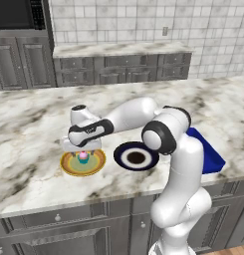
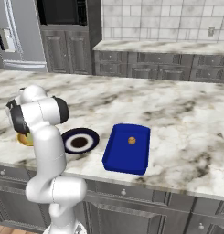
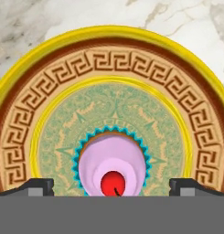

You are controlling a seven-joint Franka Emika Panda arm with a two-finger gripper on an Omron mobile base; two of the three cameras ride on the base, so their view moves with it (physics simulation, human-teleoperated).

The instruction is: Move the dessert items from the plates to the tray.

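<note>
From the left, the claw (image 1: pixel 83 149) hangs spread wide right over one pink cupcake (image 1: pixel 83 157) on the round yellow plate (image 1: pixel 68 167), marbled table (image 1: pixel 29 124) beneath. From the right, one glossy navy plate (image 2: pixel 88 135) sits bare; to its right, one brown cupcake (image 2: pixel 131 140) sits in the flat blue tray (image 2: pixel 120 160). Hand view: frosting swirl, cherry, teal pleated wrapper between the fingertips (image 3: pixel 38 186).

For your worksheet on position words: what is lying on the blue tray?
One small brown cupcake sits on the blue tray, near its far end. In the left base view the arm covers most of the tray, so the cupcake is hidden there.
</note>
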